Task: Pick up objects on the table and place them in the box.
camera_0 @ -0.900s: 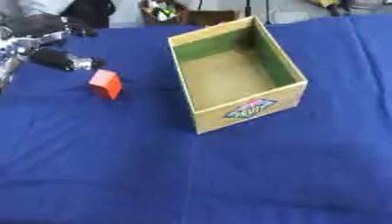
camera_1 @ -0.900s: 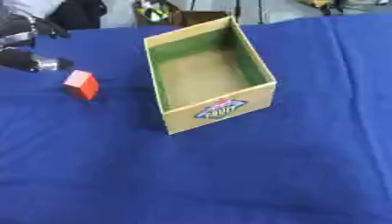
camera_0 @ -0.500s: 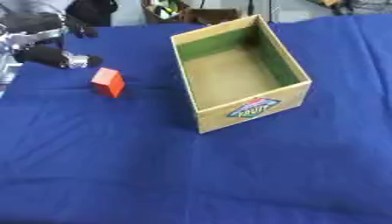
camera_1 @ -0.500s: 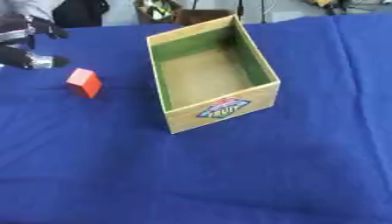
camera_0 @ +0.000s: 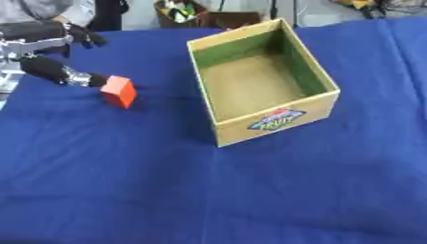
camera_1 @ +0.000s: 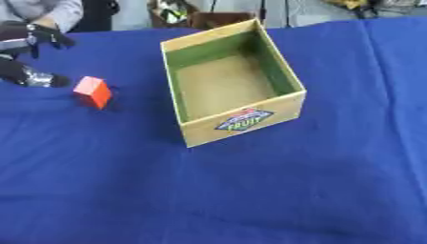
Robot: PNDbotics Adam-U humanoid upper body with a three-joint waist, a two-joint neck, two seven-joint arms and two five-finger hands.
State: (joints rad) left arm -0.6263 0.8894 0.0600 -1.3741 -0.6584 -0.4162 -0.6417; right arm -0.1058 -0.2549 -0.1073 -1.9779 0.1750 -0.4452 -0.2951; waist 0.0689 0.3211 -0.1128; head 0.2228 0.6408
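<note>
An orange-red block [camera_0: 119, 91] stands on the blue tablecloth [camera_0: 208, 190] at the left. My left hand [camera_0: 46, 67] is just left of it, open, with one black finger stretched out so that its tip reaches the block's upper left edge. Whether they touch I cannot tell. The thumb points to the right and slightly down, clear of the block. To the right of the block sits an open cardboard box [camera_0: 273, 122], green on its inner walls, with a fruit label on its front. Nothing lies inside it. My right hand shows in neither view.
Beyond the table's far edge stand a brown container with small items [camera_0: 188, 10] and a person's sleeve [camera_0: 50, 8]. Blue cloth stretches in front of the box and to its right.
My left hand's outstretched finger has moved slightly, to the block's upper left edge. The block and the box stay where they were.
</note>
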